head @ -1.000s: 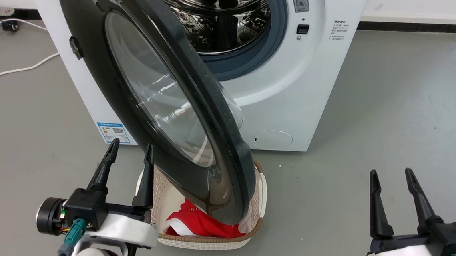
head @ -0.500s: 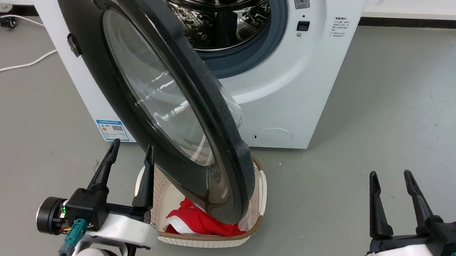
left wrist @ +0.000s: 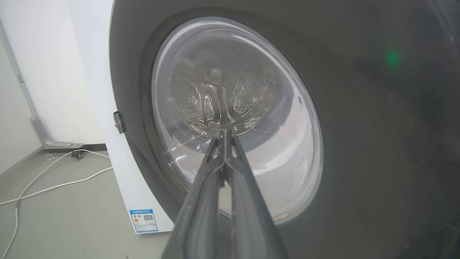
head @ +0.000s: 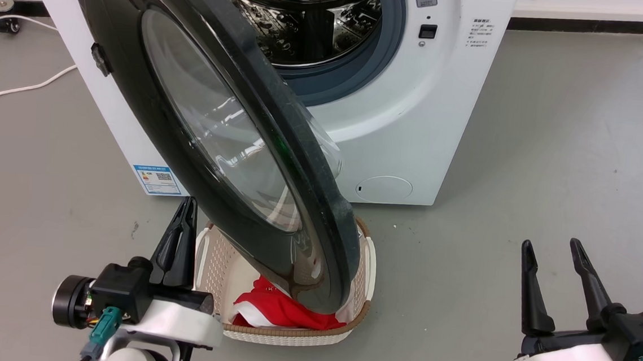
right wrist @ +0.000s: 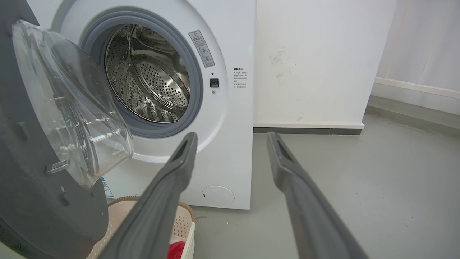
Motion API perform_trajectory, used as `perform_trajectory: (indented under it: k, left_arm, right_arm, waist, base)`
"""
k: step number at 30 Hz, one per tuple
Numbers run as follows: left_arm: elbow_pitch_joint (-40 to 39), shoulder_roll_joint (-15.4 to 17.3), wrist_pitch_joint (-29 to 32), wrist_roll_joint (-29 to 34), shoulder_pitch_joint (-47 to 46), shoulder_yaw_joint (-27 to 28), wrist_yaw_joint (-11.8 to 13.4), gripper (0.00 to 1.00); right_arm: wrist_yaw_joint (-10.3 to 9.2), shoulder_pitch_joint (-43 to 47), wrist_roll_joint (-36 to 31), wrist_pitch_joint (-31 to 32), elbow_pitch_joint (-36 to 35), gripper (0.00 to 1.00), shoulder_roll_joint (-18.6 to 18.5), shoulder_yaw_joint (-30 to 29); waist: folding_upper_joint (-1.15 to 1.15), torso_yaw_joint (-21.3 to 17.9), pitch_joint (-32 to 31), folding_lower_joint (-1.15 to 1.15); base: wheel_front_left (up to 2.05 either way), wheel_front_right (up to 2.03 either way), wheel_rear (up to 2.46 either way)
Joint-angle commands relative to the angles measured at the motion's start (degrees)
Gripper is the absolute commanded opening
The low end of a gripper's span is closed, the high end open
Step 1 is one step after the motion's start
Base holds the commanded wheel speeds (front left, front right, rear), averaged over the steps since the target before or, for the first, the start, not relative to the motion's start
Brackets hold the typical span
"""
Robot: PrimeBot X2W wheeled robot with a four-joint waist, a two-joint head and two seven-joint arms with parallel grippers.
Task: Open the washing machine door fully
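The washing machine door [head: 129, 99], glossy black with a clear glass window [head: 217, 133], stands swung partly out from the white machine [head: 415, 130]. Its lower edge hangs over a basket. My left gripper [head: 188, 206] is shut with nothing in it, just left of the door's lower rim and in front of its outer face. In the left wrist view the closed left gripper [left wrist: 223, 132] points at the door [left wrist: 359, 151]. My right gripper [head: 550, 244] is open at the lower right, well apart from the door. The right wrist view shows the right gripper [right wrist: 231, 136], the door's inner side [right wrist: 32, 201] and its glass bowl [right wrist: 72, 108].
The steel drum [head: 305, 15] with its grey ring is exposed. A white woven basket [head: 288, 337] holding a red cloth [head: 284, 314] sits on the floor under the door. White cables [head: 16, 88] lie on the grey floor at the left. A wall stands right of the machine [right wrist: 305, 64].
My left gripper's fingers have closed together. The head view has drifted a little. The right gripper has stayed in place.
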Motion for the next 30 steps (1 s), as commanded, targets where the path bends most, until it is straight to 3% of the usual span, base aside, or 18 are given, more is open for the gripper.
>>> perform_trajectory:
  k: [1,19,30]
  left_arm:
    - [-0.39,-0.02,-0.13,-0.07,-0.86,0.18,-0.24,0.0]
    - [-12.14,-0.03,-0.12,0.16,-8.17,1.99,0.05,0.0]
    - [-21.56,-0.03,-0.12,0.75,-18.89,-2.63,-0.18,0.0]
  right_arm:
    - [-0.04,-0.67,0.03,-0.18,-0.19,1.0,0.22,0.05]
    - [-0.04,-0.62,0.18,-0.19,0.17,1.0,0.22,-0.86]
    - [-0.04,0.23,0.13,-0.19,-0.6,1.0,0.22,-1.01]
  waist:
    - [0.0,0.02,0.0,0.0]
    - [0.0,0.73,-0.25,0.0]
    - [0.0,0.98,-0.9,0.0]
  base:
    - [0.0,0.0,0.0]
    - [0.0,0.0,0.0]
    - [0.0,0.0,0.0]
